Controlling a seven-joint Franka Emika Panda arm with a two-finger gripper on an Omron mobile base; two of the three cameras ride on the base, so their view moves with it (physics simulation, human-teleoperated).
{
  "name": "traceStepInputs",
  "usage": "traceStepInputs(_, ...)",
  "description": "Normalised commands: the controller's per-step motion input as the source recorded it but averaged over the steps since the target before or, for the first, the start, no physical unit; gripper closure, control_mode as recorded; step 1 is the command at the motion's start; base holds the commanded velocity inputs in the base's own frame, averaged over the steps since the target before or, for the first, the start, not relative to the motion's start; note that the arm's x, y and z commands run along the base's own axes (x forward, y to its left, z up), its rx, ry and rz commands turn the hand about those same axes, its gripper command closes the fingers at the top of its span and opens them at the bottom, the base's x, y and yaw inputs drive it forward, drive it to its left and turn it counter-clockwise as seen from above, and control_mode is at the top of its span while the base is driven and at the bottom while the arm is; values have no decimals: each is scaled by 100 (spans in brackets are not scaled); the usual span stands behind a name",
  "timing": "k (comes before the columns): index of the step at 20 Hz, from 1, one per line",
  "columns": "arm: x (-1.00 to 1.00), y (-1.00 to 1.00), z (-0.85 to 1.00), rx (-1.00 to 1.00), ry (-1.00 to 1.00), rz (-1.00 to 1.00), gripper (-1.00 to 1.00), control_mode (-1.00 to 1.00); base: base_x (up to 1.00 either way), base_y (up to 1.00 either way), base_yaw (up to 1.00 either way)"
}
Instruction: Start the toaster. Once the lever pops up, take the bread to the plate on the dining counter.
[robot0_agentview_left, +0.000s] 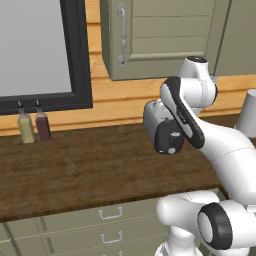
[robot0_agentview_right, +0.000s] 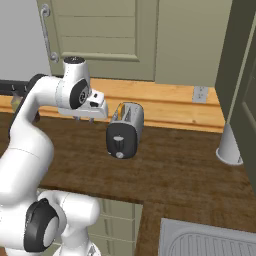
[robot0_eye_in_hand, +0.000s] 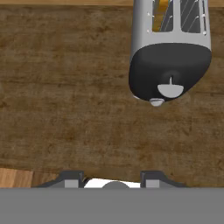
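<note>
Dark wood counter (robot0_agentview_left: 75, 165) spreads from 9 to 3 o'clock in my left base view, with two bottles (robot0_agentview_left: 34, 125) at 9 by the window; the arm blocks whatever sits behind it at 3. From the right base view I see the toaster (robot0_agentview_right: 125, 130) just right of centre on that counter, its black end and knob facing me, and the gripper (robot0_agentview_right: 86, 118) hanging just beside it at 9 o'clock, clear of it and holding nothing. A grey sink (robot0_agentview_right: 210, 240) is cut off at 5. In the hand view the toaster sits at 1 o'clock, its slots running off the top edge; a sliver of tan in one slot may be the bread (robot0_eye_in_hand: 162, 11), but I cannot be sure. The fingertips (robot0_eye_in_hand: 70, 178) stand moderately apart, empty. I judge the toaster light enough to skid if pushed sideways, so I would press the small lever (robot0_eye_in_hand: 156, 102) at its dark end straight down. The slice looks stiff but crumbly: grip its edges lightly.
</note>
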Motion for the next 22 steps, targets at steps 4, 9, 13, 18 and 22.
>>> traceStepInputs(4,-1,-21,-4,2,-2,0,-100,-100,0,0,0)
traceStepInputs(9,0,-57,-23,4,-3,0,-100,-100,0,0,0)
traceStepInputs(13,9,-41,-26,1,0,0,-100,-100,0,0,0)
traceStepInputs(18,35,-26,-25,0,-1,0,-100,-100,0,0,0)
traceStepInputs(22,44,-19,-27,0,-4,0,-100,-100,0,0,0)
